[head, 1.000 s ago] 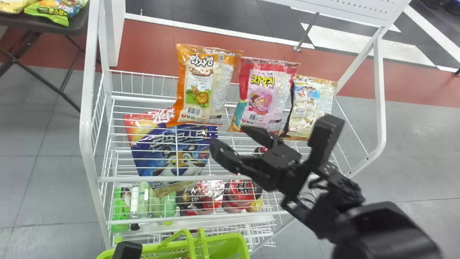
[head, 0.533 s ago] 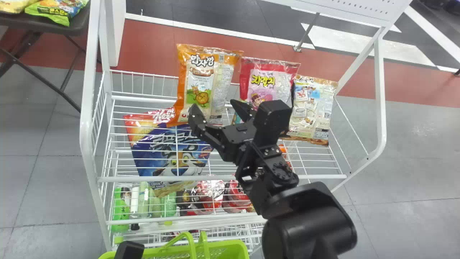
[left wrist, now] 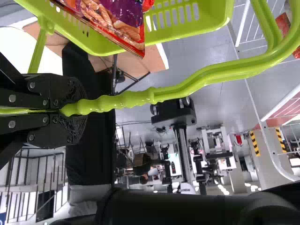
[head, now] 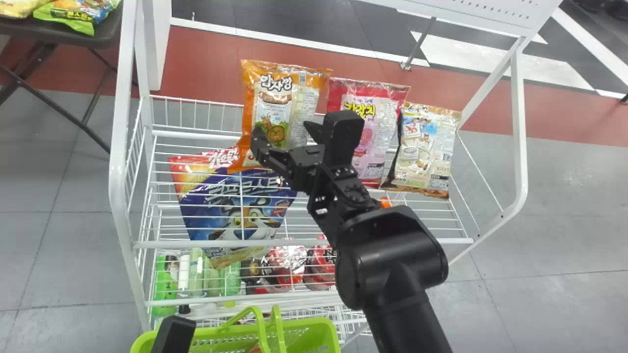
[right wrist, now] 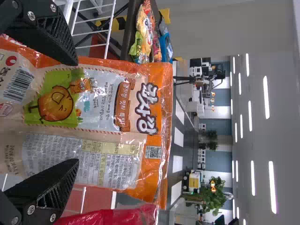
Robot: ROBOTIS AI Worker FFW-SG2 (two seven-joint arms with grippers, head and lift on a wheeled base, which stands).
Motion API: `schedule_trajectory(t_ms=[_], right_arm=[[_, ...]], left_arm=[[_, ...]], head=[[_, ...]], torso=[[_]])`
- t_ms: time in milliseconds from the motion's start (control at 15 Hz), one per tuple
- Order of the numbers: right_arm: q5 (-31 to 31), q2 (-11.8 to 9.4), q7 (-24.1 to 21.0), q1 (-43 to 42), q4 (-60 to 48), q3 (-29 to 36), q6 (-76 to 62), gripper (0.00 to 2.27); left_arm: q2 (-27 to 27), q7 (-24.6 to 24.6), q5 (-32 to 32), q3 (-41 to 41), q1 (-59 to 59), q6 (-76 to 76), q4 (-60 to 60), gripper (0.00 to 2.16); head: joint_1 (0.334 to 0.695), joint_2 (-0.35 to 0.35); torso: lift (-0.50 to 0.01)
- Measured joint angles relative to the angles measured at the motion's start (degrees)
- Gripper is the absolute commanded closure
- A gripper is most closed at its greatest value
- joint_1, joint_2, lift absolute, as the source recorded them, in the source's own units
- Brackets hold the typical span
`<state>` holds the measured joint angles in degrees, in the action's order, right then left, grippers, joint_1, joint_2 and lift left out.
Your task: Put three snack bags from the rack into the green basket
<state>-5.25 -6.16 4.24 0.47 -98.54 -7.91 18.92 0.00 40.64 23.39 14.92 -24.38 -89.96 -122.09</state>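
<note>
Head view: your right gripper at the orange bag, red bag and cream bag alongside on the rack; your left gripper by the green basket. Left wrist view: your claw's pinching the basket handle, red-purple bag overlapping the rim. Right wrist view: your claw's spread before the orange bag

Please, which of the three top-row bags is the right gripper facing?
The orange bag, leftmost of the three; the red-and-pink bag and beige bag stand to its right.
</note>
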Motion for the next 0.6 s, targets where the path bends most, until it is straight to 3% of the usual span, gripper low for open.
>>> schedule_trajectory(t_ms=[133,200,267,333,600], right_arm=[[0.01,0.08,0.41,-2.24,2.74,-0.29,0.81,0.59],[0.03,0.06,1.56,-2.9,3.59,-0.32,1.05,1.35],[-0.11,0.02,3.01,-3.56,4.32,-0.3,1.46,1.92],[-0.54,0.02,3.72,-3.97,4.7,-0.26,2.1,2.24],[-1.33,-0.05,4.97,-2.7,2.56,-0.59,2.75,2.24]], left_arm=[[0.0,0.21,0.16,-0.33,0.36,0.0,0.89,1.64],[0.0,0.28,0.18,-0.39,0.45,0.0,1.14,1.64],[0.0,0.55,0.18,-0.41,0.64,0.0,1.45,1.64],[0.0,0.78,0.17,-0.42,0.91,0.0,1.79,1.64],[0.0,0.85,0.22,-0.45,1.26,0.0,2.12,1.64]], head=[[0.695,-0.35],[0.695,-0.35],[0.695,-0.35],[0.695,-0.35],[0.695,-0.347]], torso=[[0.0],[0.0],[0.0],[0.0],[0.0]])
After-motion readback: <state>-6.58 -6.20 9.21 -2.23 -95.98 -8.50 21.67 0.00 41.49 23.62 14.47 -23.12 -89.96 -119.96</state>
